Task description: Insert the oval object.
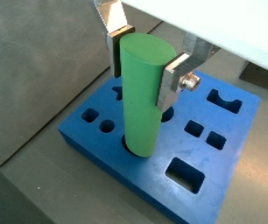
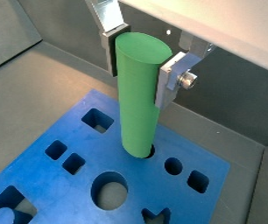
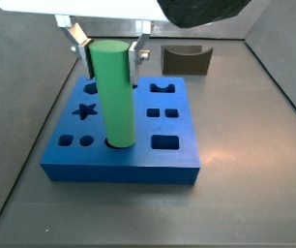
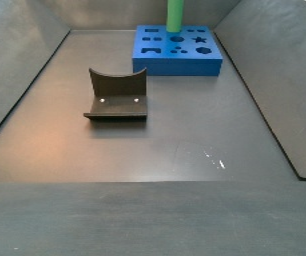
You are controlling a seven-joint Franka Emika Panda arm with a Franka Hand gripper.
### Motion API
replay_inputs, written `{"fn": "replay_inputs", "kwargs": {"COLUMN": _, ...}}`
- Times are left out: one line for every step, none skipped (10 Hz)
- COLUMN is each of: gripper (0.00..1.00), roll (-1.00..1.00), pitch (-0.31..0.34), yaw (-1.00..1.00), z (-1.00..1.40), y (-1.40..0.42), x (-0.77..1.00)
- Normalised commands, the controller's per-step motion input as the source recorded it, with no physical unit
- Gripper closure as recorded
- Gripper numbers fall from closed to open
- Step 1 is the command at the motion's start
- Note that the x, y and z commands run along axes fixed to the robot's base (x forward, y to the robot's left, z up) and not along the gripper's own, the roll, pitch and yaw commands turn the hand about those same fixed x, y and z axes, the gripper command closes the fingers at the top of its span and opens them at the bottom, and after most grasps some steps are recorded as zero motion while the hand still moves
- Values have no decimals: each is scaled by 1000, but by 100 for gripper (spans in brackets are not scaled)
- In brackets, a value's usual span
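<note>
The oval object is a tall, smooth, bright green peg (image 1: 143,96). It stands upright with its lower end at the top of a hole near the middle of the blue block's edge. My gripper (image 1: 146,61) is shut on the peg's upper part, one silver finger (image 1: 178,74) pressed on each side. Both wrist views show this; the peg (image 2: 139,105) meets the block (image 2: 40,185) at a hole. In a side view the gripper (image 3: 108,46) holds the peg (image 3: 112,97) over the block (image 3: 125,167). In a side view the peg (image 4: 173,12) and block (image 4: 183,66) show without the gripper.
The block has several other shaped holes, among them a star (image 3: 86,110) and a square (image 1: 185,176). The dark fixture (image 4: 116,95) stands on the grey floor apart from the block, and shows behind it in a side view (image 3: 187,58). Grey walls enclose the floor.
</note>
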Motion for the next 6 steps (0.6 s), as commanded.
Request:
{"fn": "replay_inputs", "kwargs": {"gripper": 100, "roll": 127, "pitch": 0, "yaw": 0, "z": -214, "y": -129, "x": -131}}
{"fn": "replay_inputs", "kwargs": {"gripper": 100, "roll": 134, "pitch": 0, "yaw": 0, "z": -166, "y": -14, "x": -243}}
{"fn": "replay_inputs", "kwargs": {"gripper": 100, "roll": 127, "pitch": 0, "yaw": 0, "z": -143, "y": 0, "x": -134}}
{"fn": "replay_inputs", "kwargs": {"gripper": 100, "roll": 79, "pitch": 0, "yaw": 0, "z": -157, "y": 6, "x": 0}}
{"fn": "replay_inputs", "kwargs": {"gripper": 100, "roll": 73, "pitch": 4, "yaw": 3, "z": -177, "y": 69, "x": 20}}
{"fn": "replay_inputs", "kwargs": {"gripper": 100, "roll": 66, "pitch": 0, "yaw": 9, "z": -217, "y": 0, "x": 54}}
